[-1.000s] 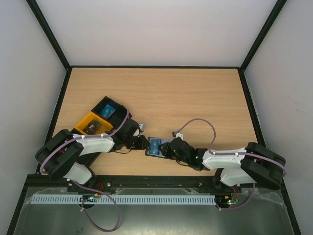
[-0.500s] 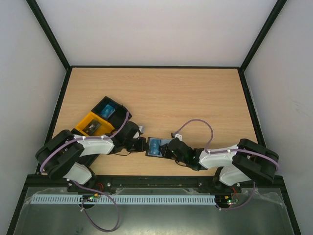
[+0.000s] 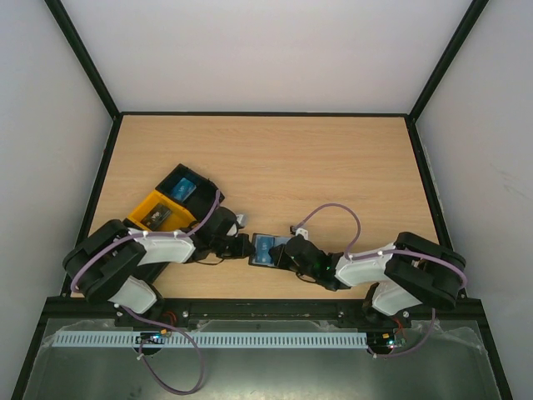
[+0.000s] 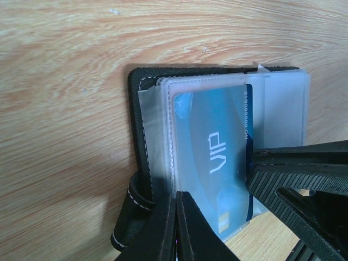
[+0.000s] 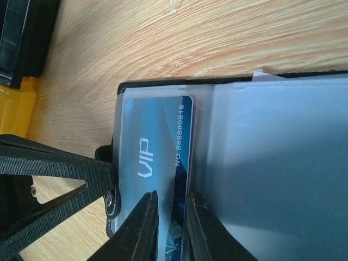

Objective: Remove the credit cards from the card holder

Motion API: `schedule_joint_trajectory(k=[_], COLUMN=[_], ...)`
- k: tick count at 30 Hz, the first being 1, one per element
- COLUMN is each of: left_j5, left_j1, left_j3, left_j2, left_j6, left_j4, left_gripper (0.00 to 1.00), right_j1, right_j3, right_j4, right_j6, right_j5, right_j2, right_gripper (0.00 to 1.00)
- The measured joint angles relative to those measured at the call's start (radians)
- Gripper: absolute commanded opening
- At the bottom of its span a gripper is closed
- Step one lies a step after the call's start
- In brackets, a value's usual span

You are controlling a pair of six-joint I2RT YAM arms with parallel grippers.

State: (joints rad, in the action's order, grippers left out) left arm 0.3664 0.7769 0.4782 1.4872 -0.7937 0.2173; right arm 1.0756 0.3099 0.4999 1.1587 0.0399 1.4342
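Left gripper (image 4: 176,217): jaws pressed fully together, tips touching the near edge of the card holder (image 4: 137,109), where the clear sleeve (image 4: 283,103) ends; can't tell if any sleeve is pinched. The holder lies open and flat on the table (image 3: 316,167), stretching away ahead of those tips. Right gripper (image 5: 171,217): jaws narrow with a slim gap, tips down on the blue card (image 4: 215,152), which sits inside the sleeve; can't tell if it grips. The two grippers face each other across the holder. Black-and-orange trays (image 3: 171,200) lie behind the left gripper, apart from the holder.
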Motion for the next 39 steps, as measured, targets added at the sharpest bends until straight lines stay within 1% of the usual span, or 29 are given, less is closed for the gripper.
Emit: schedule_joint_trajectory(k=[6,9,11,20,31,33,36,39], left_j5=[0.006,0.011,0.012,0.007,0.000,-0.002,-0.004,-0.008], left_j1=[0.000,0.000,0.000,0.002,0.005,0.006,0.008,0.010], left_j3=[-0.003,-0.004,-0.006,-0.019,-0.020,-0.020,-0.020,-0.020], left_j2=[0.013,0.020,0.021,0.018,0.018,0.018,0.018,0.019], left_j6=[0.000,0.000,0.000,-0.015,-0.028,-0.030,-0.031,-0.033], left_j4=[0.029,0.044,0.050,0.070,0.072,0.072,0.072,0.076], left_gripper=[0.03,0.03,0.03,0.03,0.03,0.03,0.03,0.03], right_j1=[0.000,0.000,0.000,0.000,0.000,0.000,-0.006,-0.020], right_j3=[-0.013,-0.034,-0.046,-0.101,-0.129,-0.132,-0.141,-0.148], right_j4=[0.014,0.034,0.047,0.111,0.114,0.116,0.117,0.138], right_j6=[0.006,0.013,0.018,0.026,0.039,0.042,0.050,0.061], right_j5=[-0.008,-0.014,-0.016,-0.027,-0.049,-0.051,-0.050,-0.036], right_j2=[-0.001,-0.011,-0.018,-0.055,-0.095,-0.097,-0.095,-0.078], right_gripper=[0.09,0.03,0.02,0.02,0.02,0.06,0.08,0.14])
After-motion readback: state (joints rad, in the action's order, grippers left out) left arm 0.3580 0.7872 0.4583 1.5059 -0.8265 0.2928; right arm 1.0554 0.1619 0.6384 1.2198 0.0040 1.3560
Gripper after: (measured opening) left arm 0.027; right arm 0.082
